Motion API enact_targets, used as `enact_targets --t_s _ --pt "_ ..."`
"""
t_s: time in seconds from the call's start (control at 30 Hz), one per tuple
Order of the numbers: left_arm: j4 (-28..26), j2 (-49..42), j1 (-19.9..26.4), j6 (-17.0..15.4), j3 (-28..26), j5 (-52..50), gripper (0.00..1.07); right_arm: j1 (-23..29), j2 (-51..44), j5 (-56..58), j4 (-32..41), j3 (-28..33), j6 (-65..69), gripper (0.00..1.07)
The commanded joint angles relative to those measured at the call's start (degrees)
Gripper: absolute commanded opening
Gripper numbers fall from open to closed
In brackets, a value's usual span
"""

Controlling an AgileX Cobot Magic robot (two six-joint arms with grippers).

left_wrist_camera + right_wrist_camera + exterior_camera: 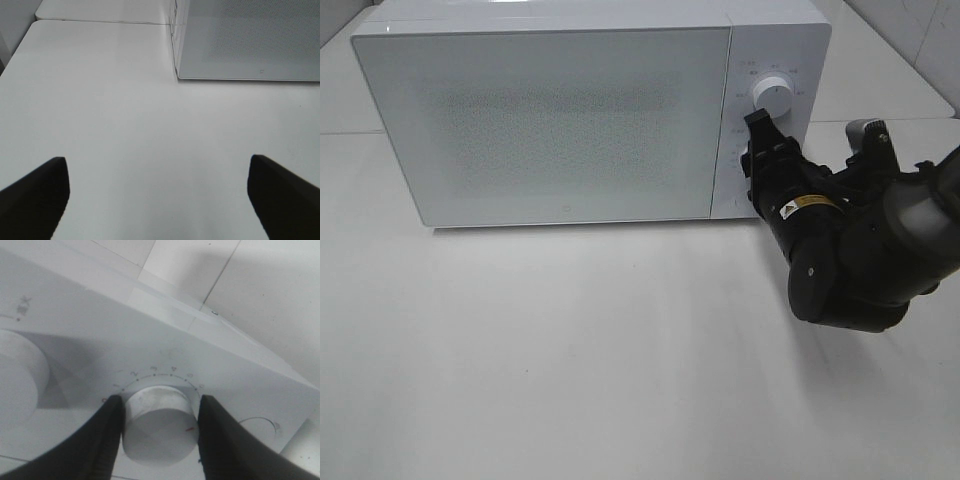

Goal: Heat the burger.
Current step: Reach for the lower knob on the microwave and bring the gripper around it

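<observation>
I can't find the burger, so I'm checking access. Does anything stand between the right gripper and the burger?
The burger shows in no view. The closed microwave door hides whatever is inside, so it would be the barrier if the burger is in there. The right gripper grips the lower knob, with nothing between its fingers and the knob.

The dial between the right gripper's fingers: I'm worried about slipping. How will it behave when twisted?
The dial looks smooth, round and rigid, so the right gripper could slip around it. It sits in the front panel of the microwave, so it should probably turn in place rather than come away.
</observation>
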Motion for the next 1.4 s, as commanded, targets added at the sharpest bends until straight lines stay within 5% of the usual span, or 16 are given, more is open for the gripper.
enact_targets --t_s 0.03,0.57,1.07,1.4 --pt "0.06 -0.34 0.11 0.0 0.0 0.0 0.88 0.69 -0.63 -2.41 -11.12 -1.26 8.54 0.01" --pt "0.06 -0.34 0.11 0.0 0.0 0.0 0.88 0.69 -0.63 -11.29 -13.35 -1.26 28.93 0.01" --pt "0.06 -0.34 0.11 0.0 0.0 0.0 0.88 0.69 -0.63 -13.18 -13.18 -1.2 28.99 0.03" --pt "0.06 -0.34 0.11 0.0 0.0 0.0 0.88 0.69 -0.63 -13.18 -11.34 -1.03 27.85 0.26"
